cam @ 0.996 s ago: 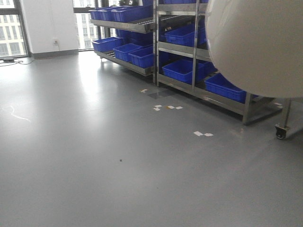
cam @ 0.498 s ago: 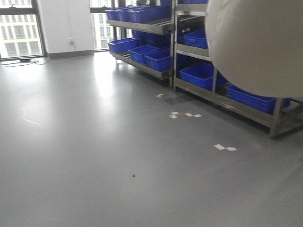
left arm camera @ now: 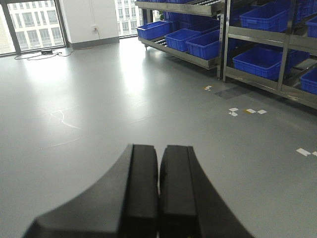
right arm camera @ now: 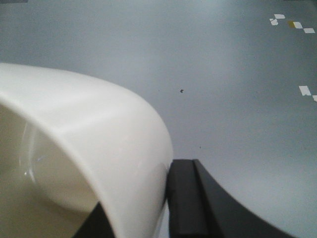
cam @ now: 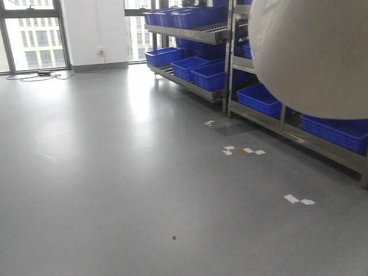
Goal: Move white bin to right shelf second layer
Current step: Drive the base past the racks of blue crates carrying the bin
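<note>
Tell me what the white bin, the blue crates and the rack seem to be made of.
The white bin looks like glossy plastic: smooth cream wall with soft highlights. The blue crates are probably moulded plastic: uniform saturated colour, slight sheen. The rack seems bare steel: grey metallic posts and rails.

The white bin [cam: 310,52] is showing a glossy cream-white all over, plain from wall to wall. The crates [cam: 210,76] are glowing a saturated blue against the silver-grey steel of the racks [cam: 232,63]. The floor [cam: 115,184] is reading as flat grey, dotted with small white tape patches [cam: 299,200] (one among them is looking yellow). The left gripper [left arm camera: 160,153] is showing matte black.
</note>
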Robot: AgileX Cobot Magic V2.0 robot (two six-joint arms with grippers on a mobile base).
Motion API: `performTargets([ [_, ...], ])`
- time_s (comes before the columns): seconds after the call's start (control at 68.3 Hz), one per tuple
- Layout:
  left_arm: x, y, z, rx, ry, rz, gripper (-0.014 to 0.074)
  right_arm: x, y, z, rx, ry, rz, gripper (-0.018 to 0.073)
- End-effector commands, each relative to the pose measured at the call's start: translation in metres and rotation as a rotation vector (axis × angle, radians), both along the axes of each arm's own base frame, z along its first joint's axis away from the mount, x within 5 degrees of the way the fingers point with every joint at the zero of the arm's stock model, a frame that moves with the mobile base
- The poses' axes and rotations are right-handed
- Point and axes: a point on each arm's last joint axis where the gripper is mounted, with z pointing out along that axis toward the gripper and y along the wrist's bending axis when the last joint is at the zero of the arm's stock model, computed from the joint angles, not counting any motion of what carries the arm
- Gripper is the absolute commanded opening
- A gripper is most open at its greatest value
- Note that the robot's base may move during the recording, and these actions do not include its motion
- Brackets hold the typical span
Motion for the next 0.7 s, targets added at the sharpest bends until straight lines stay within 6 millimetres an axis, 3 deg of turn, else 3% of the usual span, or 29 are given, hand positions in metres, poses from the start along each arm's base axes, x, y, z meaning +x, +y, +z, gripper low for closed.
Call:
performTargets([
  [0.0,0.0007,-0.0004,-0.0039,-0.009,-0.062,-0.006,0.0085,0.0015,0.0001,0.0179,0.048,-0.115,0.000,0.0056],
  [0.689,0.0007,-0.0004,-0.0039,-0.009,-0.062,-0.006,0.0085,0.0015,0.0001,0.0179,0.048,-0.115,0.000,0.0056],
])
